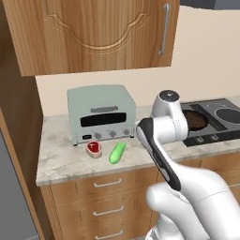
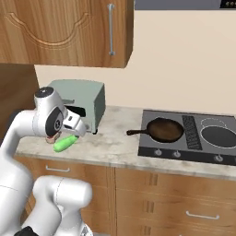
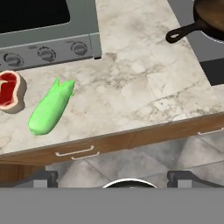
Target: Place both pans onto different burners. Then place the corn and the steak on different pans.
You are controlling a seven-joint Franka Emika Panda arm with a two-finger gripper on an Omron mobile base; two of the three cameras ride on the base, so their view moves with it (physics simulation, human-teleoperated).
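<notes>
The gripper [image 3: 112, 179] is spread wide and pinches nothing; in the hand view its two dark tips stand well apart at the bottom, over the counter's front edge and the floor below. It hangs above the counter [image 3: 144, 83], not yet down at anything.

In that view the corn [image 3: 50, 109] lies at about ten o'clock from the gripper, on the marble. Its long axis runs from seven o'clock to one o'clock, the tapered husk tip toward one. The steak [image 3: 9, 90] sits just beside it at nine o'clock, close but apart, in front of the toaster oven [image 1: 101, 112]. In the left base view the corn [image 1: 117, 153] and steak [image 1: 94, 148] lie left of the arm's elbow.

The rusty skillet [image 2: 163, 130] already rests on the near left burner of the cooktop [image 2: 156, 150], its short handle pointing out over the counter. The larger burner to the right is empty, but the pan step looks done.

The likely next move is toward the corn, the nearer food. The gripper would need to shift toward ten o'clock, descend, and turn so the jaws close across the cob's narrow width rather than along its length. The steak's closeness leaves little room on that side.
</notes>
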